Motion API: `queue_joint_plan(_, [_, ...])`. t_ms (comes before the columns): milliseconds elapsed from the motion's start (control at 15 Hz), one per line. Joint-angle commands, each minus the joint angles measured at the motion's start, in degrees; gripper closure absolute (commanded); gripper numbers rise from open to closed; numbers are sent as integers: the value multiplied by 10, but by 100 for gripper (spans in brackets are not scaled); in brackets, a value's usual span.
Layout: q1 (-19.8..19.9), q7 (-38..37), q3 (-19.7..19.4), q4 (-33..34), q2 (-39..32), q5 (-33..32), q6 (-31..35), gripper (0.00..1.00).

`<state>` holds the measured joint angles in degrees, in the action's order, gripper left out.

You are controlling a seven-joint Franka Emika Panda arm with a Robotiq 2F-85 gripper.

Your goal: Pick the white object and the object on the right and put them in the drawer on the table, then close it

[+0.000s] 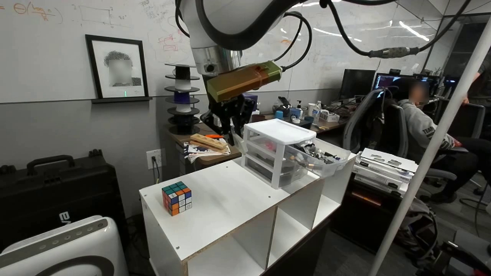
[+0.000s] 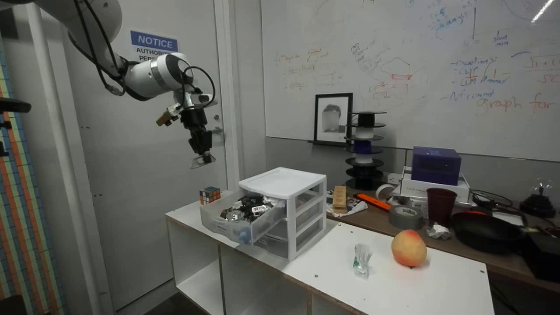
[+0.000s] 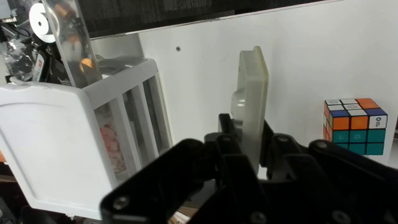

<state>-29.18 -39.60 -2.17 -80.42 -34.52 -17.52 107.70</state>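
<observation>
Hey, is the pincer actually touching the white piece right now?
Touching. In the wrist view the pincer holds the white piece between its jaws, and an exterior view shows it hanging from them, clear of the table.

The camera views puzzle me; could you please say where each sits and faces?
Wrist view: behind the visible black hand, facing down at the white boxy plastic chest and multicoloured puzzle cube.
Exterior view: cube end of the white rectangular table, facing the chest; white arm, hand show.
Exterior view: opposite end, facing the round yellow fruit and chest; arm, hand show.
Both exterior views share chest, cube, arm.
</observation>
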Motion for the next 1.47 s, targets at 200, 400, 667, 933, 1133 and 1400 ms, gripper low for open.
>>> queue_joint_plan(200, [13,-6,18,-2,0,-10,0,93])
queue_joint_plan(400, [13,-12,22,-27,17,-15,6,93])
queue_joint_plan(667, [10,-43,20,-90,62,-22,3,93])
queue_joint_plan(933, [17,-89,26,-198,146,-42,26,93])
queue_joint_plan(1133, [36,-136,31,-280,213,-56,52,93])
queue_joint_plan(1400, [97,-167,35,-373,269,-35,108,93])
